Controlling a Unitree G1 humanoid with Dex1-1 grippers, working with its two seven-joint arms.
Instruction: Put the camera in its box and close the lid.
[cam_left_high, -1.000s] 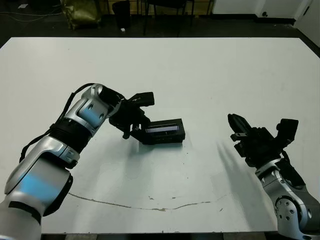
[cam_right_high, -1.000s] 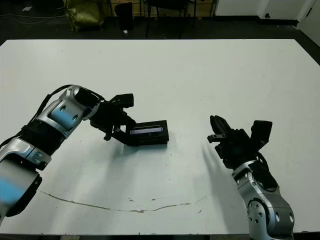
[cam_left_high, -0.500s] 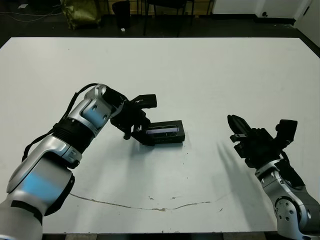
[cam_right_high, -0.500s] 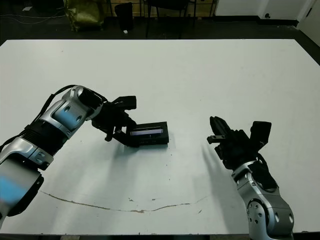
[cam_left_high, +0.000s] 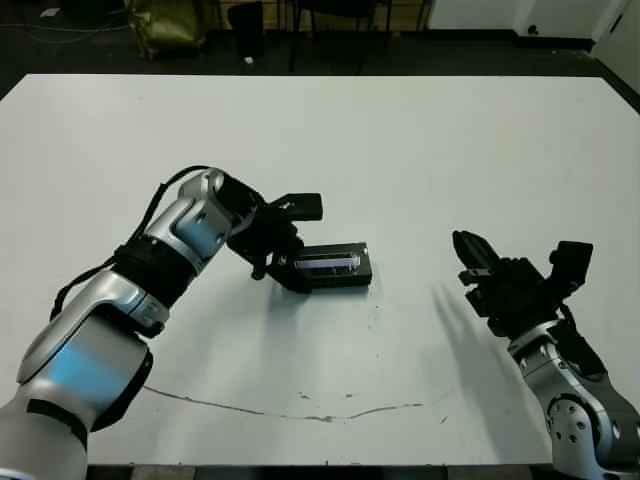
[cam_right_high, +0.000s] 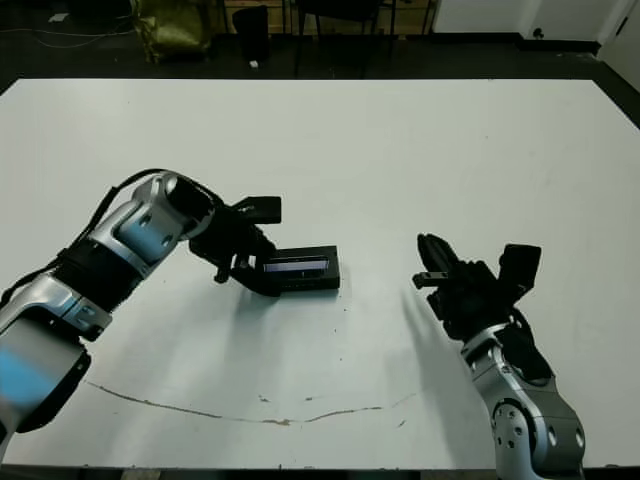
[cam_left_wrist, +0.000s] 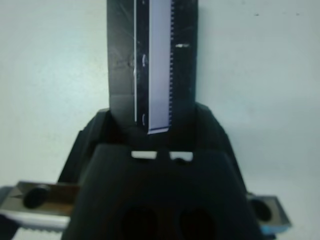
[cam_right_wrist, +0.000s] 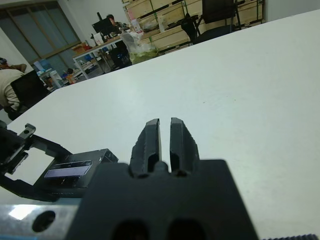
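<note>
L gripper (cam_left_high: 292, 245) first: I've got it open across the L end of the box (cam_left_high: 335, 268), one finger on the far side and one on the near side. In the L wrist view the box end sits snug between them, right back toward my palm. The box lies flat on the table (cam_left_high: 400, 140), roughly mid-table and a bit L of centre, long side running L to R.

On top of it there's a pale bluish strip (cam_left_high: 327, 266) running lengthwise. Can't tell if that's the camera's face showing in an open box or the glossy strip on the lid. No silver dot or white lining visible from any view.

I see just one black piece on the table, w/ no loose camera and no separate lid anywhere. So my read is that the camera's prob already in. The lid is either on or not in view, and I can't confirm which from here.

What's left, as I judge it: check the lid is seated flush, press it home if not, then back off w/o dragging the box.

R gripper (cam_left_high: 468, 250): well off to the R, apart from the box and hanging above the table. Its fingers are pinched to a thin slit and it's holding nothing.
</note>
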